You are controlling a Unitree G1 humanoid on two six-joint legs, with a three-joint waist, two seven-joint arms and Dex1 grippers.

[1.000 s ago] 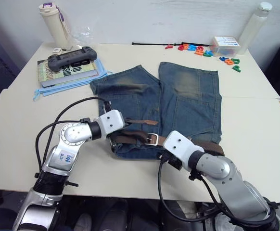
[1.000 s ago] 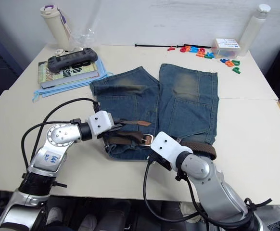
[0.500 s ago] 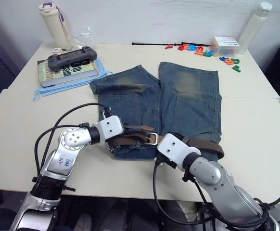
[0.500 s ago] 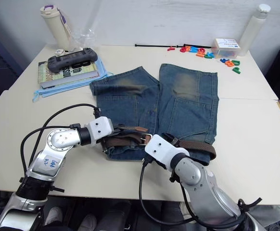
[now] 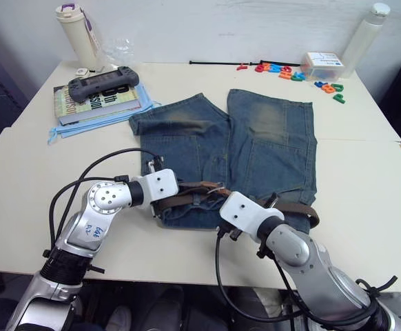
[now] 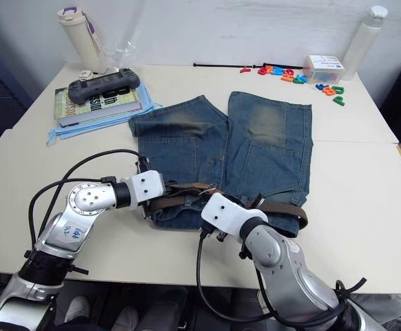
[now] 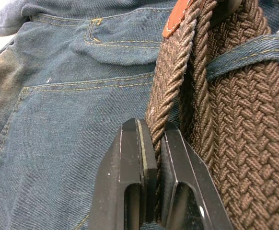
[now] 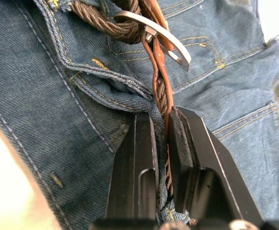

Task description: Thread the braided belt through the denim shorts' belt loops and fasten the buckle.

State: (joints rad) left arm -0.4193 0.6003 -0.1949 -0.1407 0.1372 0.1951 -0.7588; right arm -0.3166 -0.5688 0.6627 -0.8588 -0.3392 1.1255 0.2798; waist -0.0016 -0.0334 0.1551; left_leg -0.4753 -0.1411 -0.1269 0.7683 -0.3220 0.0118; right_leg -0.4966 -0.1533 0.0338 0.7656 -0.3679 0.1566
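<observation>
From the left eye view, the denim shorts [image 5: 255,145] lie flat on the table [image 5: 21,186], legs pointing far, waistband at the near edge. The braided belt [image 5: 293,207] runs along that waistband, its right stretch already lying through the cloth, and both arms meet over the middle of it.

The right eye view shows the same layout: the left gripper [image 6: 167,194] reaches in from the left and the right gripper [image 6: 222,219] from the near side, both down on the strap.

In the left wrist view, the left gripper's fingers [image 7: 134,158] are clamped on an edge of the braid, with the tan leather tip beyond them, and one of the belt loops [image 7: 247,52] crosses the neighbouring run of strap (so that part looks threaded).

In the right wrist view, the right gripper's fingers [image 8: 182,139] pinch the belt and a fold of denim just behind the buckle [image 8: 154,33].

By my reading, threading is largely finished; feeding the tip through the buckle frame and seating the prong remain.
</observation>
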